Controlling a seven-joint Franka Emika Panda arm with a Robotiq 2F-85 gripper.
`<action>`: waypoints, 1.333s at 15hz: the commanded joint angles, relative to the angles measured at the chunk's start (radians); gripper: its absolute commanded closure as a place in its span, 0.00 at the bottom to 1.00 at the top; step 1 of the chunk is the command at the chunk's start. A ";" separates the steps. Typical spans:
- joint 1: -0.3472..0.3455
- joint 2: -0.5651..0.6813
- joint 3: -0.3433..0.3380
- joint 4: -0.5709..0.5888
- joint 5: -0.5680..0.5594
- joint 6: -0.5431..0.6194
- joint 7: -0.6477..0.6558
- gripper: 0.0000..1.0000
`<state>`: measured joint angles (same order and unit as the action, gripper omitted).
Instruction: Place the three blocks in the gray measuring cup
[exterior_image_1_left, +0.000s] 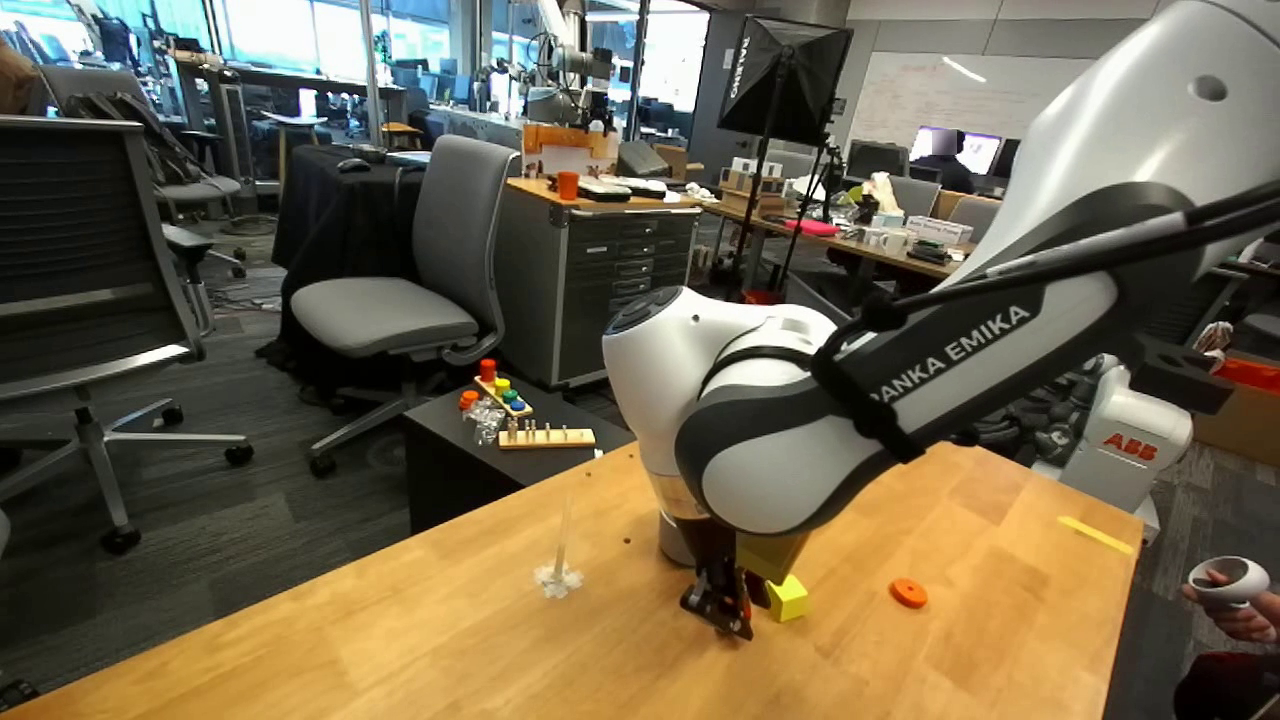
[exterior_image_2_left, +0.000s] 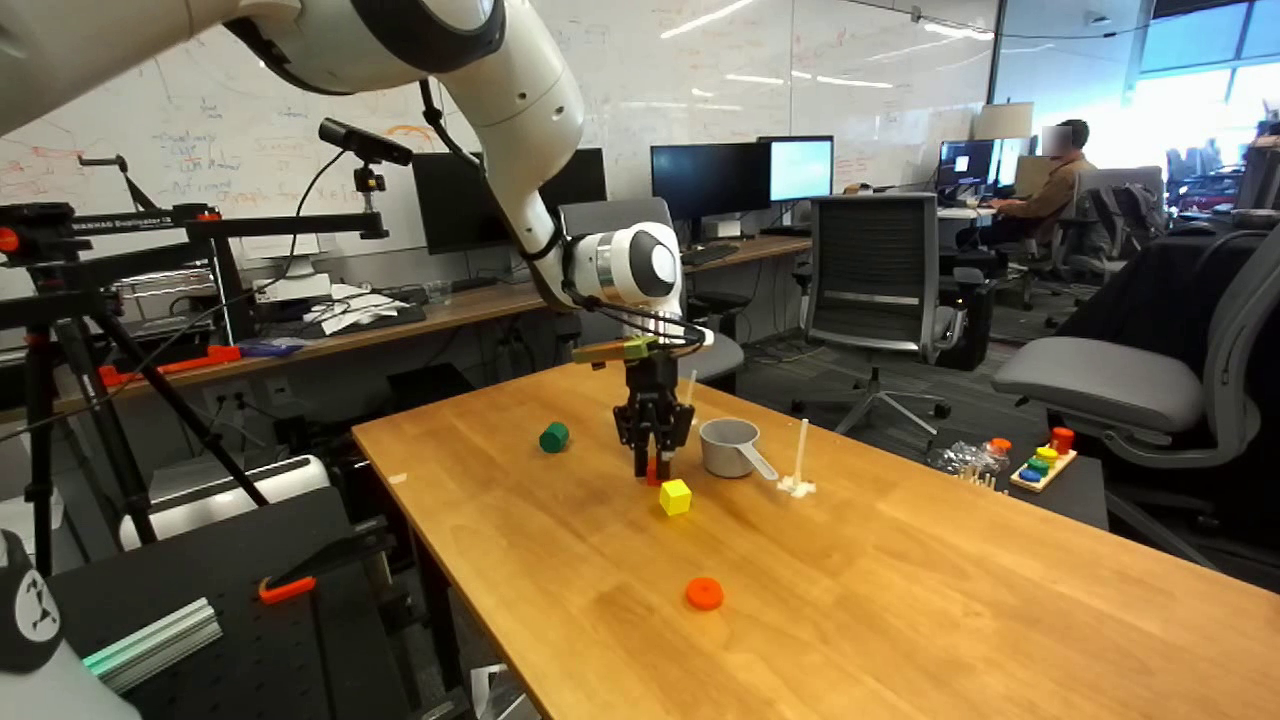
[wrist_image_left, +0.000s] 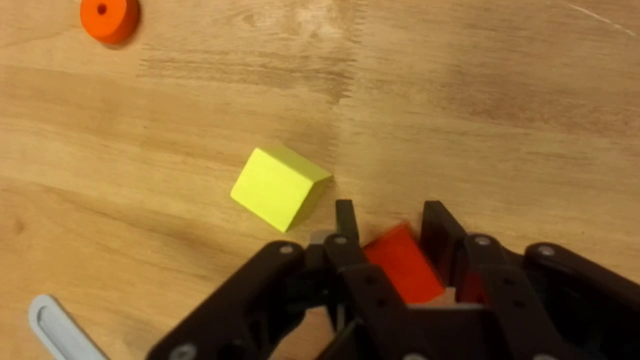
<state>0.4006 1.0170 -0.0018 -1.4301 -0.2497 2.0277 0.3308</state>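
The red cube (wrist_image_left: 402, 265) lies turned askew between the fingers of my gripper (wrist_image_left: 389, 207). The fingers stand partly closed around it; I cannot tell whether both press on it. In an exterior view the gripper (exterior_image_2_left: 653, 468) is low at the table, with the red cube (exterior_image_2_left: 652, 479) showing between its tips. The yellow-green cube (exterior_image_2_left: 676, 497) stands just beside the gripper, also in the wrist view (wrist_image_left: 274, 190). The orange piece (exterior_image_2_left: 704, 593) lies farther off. The gray measuring cup (exterior_image_2_left: 722, 447) stands close to the gripper; in the wrist view only its handle (wrist_image_left: 62, 327) shows.
A green cylinder (exterior_image_2_left: 554, 437) lies on the table (exterior_image_2_left: 900, 620). A thin pale stick stands upright in a whitish clump (exterior_image_2_left: 797, 487) near the cup's handle, also in an exterior view (exterior_image_1_left: 557, 580). A yellow strip (exterior_image_1_left: 1095, 535) lies near the table's edge.
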 joint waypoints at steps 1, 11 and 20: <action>-0.008 0.021 0.000 0.039 0.002 -0.004 -0.009 0.89; -0.022 0.031 0.017 0.099 -0.019 -0.093 -0.153 0.01; -0.023 0.093 0.018 0.220 -0.086 -0.234 -0.383 0.00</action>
<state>0.3851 1.0620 0.0055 -1.2903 -0.3070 1.8451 -0.0196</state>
